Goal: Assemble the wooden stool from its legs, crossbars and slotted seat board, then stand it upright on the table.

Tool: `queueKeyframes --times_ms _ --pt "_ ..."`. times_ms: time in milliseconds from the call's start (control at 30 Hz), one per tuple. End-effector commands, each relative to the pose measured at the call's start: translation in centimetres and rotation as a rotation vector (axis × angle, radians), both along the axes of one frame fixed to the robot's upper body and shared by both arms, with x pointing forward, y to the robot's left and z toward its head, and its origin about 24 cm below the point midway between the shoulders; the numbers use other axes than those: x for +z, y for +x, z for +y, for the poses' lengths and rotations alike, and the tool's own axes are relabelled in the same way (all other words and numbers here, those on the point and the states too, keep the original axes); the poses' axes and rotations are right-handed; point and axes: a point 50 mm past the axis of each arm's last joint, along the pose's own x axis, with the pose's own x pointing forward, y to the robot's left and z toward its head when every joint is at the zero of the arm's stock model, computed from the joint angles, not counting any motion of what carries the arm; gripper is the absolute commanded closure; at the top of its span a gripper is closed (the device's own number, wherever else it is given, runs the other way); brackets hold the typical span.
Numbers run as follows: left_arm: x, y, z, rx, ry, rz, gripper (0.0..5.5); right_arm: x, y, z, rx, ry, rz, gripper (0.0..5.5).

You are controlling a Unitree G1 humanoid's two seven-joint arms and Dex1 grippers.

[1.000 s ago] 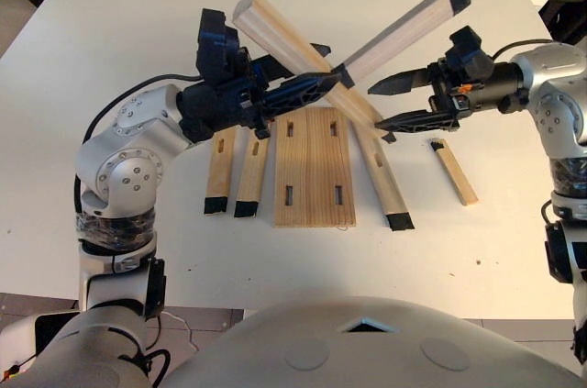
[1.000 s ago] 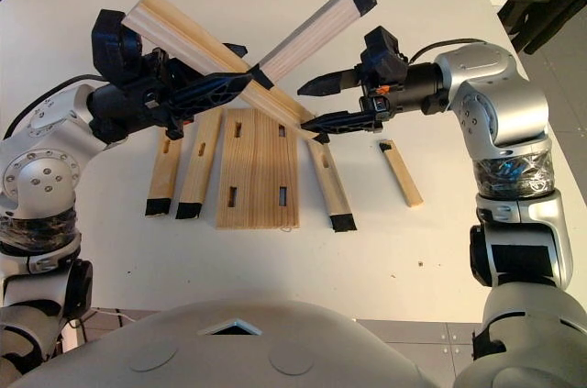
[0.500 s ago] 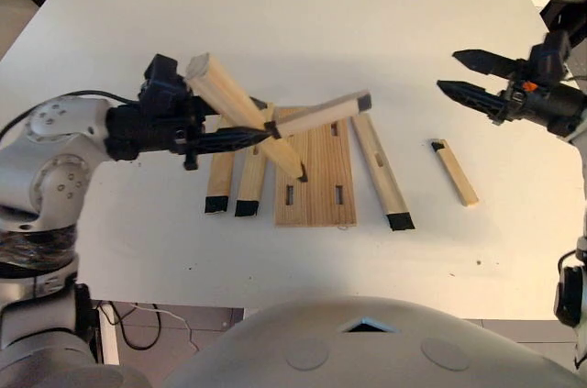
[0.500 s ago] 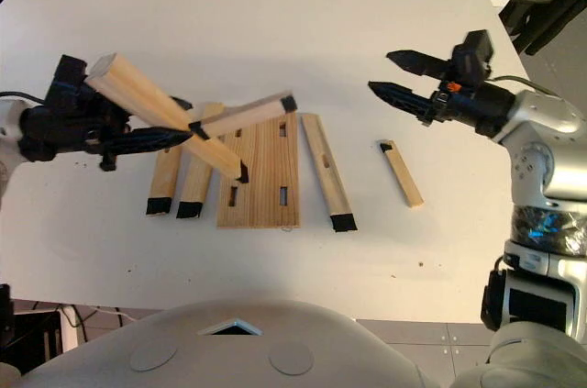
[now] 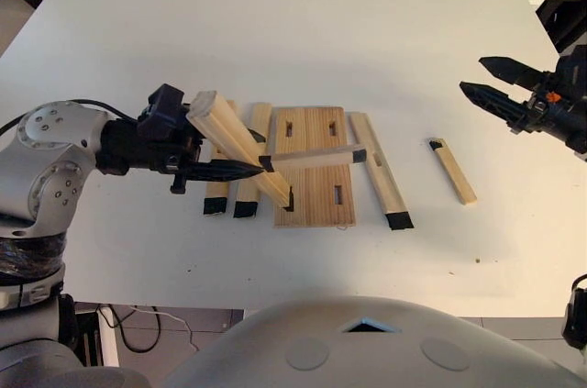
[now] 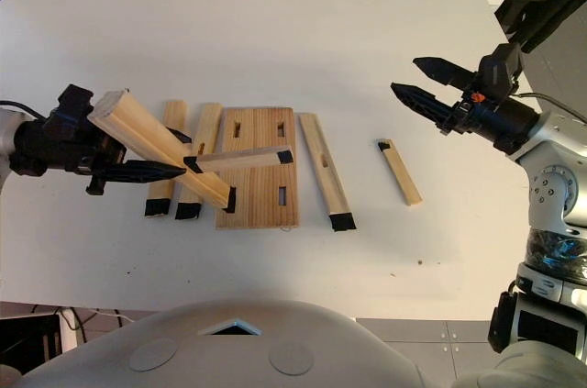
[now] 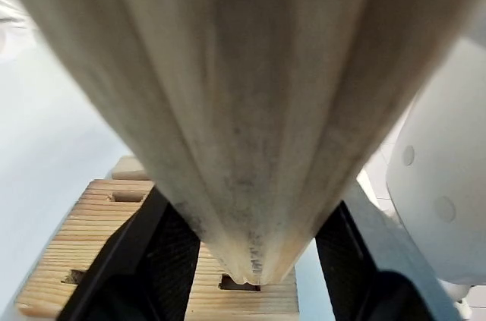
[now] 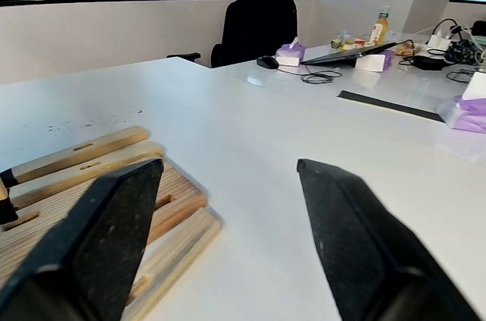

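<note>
The leg (image 5: 229, 136), with a crossbar (image 5: 316, 157) joined to it, is clamped tilted in the left gripper (image 5: 243, 168), its lower end over the slotted seat board (image 5: 310, 127). The right gripper (image 5: 471, 74) is held spread, well apart at the table's right.

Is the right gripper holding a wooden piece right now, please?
No, the right gripper hangs open and empty, apart from the short crossbar.

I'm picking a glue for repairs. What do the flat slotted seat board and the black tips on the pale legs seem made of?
Slotted seat board: pale bare wood, possibly pine; straight grain lines show. Black leg tips: matte black, perhaps paint, tape or rubber caps; cannot tell which.
</note>
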Motion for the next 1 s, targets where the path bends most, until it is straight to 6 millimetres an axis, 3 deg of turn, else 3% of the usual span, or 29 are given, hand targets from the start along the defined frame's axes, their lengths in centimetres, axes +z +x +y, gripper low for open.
queueKeyframes --times_ms 33,233,767,1000 --pt "0.3 0.5 -0.3 0.002 -0.001 -0.048 3.45 0.6 0.7 0.4 0.03 -0.012 -0.008 2.24" --pt "-0.7 0.4 -0.2 -0.009 0.029 -0.028 3.45 0.5 1.0 0.7 0.063 -0.029 0.001 2.24" --pt "-0.5 1.5 0.8 -0.006 0.07 -0.045 3.45 -0.1 0.6 0.2 0.031 -0.029 0.008 2.24" --pt "-2.0 1.0 0.2 -0.036 0.106 -0.041 3.45 -0.2 0.7 0.6 0.038 -0.018 0.006 2.24"
